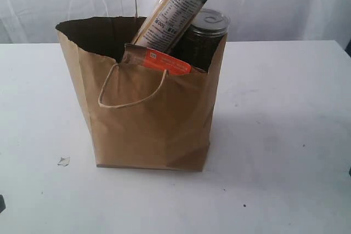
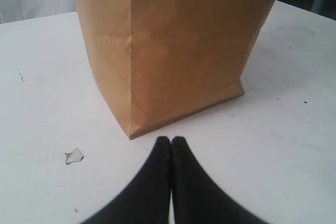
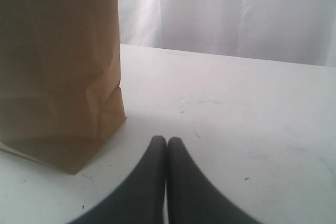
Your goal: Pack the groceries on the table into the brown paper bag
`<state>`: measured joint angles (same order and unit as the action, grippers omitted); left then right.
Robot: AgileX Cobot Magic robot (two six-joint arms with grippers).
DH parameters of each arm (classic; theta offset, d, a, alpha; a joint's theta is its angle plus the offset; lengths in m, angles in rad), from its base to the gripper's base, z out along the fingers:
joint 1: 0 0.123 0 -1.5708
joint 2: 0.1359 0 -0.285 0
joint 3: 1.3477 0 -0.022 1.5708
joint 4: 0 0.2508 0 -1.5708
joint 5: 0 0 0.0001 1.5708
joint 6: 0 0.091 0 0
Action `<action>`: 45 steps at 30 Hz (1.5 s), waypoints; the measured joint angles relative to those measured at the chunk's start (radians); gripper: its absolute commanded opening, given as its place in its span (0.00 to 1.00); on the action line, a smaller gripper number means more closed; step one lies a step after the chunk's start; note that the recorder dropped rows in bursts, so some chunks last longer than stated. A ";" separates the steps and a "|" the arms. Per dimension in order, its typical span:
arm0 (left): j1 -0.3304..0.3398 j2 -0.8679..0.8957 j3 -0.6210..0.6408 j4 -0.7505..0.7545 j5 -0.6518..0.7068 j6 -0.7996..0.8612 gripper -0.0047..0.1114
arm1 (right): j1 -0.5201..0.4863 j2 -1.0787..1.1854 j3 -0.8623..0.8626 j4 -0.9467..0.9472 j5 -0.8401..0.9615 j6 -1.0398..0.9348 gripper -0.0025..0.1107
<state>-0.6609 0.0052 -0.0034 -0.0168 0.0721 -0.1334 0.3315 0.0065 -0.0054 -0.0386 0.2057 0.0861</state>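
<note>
My left fingers (image 2: 170, 148) are pressed tight together with nothing between them. They sit well above the white worktop (image 2: 294, 129), to one side of the brown paper bag (image 2: 178, 51), but they do not touch it. My right fingers (image 3: 167, 148) are clenched too, and they hold nothing. They sit well above the worktop on the other side of the bag, and there is a gap between them and the paper. The bag stands upright in the middle of the worktop with its top open. Three things poke out of the top. The long pasta packet (image 1: 173, 12) leans on a slant, and its dark end sticks up highest. The dark can (image 1: 205, 34) stands upright next to it, at the right side of the bag, with its shiny pull-tab lid on top. The brown-orange pouch (image 1: 162, 58) peeks up at the front, just behind the near wall of the bag. I cannot see deeper inside the bag. One cord handle (image 1: 131, 100) hangs down over the front of the bag. A small white crumb (image 1: 63, 161) lies on the worktop near the left bottom corner of the bag.
</note>
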 measured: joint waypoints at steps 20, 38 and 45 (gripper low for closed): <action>0.000 0.000 0.000 0.000 0.000 0.000 0.04 | 0.000 0.000 0.000 0.000 0.022 -0.093 0.02; 0.000 0.000 0.000 0.000 0.000 0.000 0.04 | 0.000 0.000 0.000 0.000 0.028 -0.120 0.02; 0.000 0.000 0.000 0.000 0.000 0.000 0.04 | 0.000 0.000 0.000 0.000 0.107 -0.046 0.02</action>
<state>-0.6609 0.0052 -0.0034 -0.0168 0.0721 -0.1334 0.3315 0.0065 -0.0054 -0.0386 0.3122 0.0405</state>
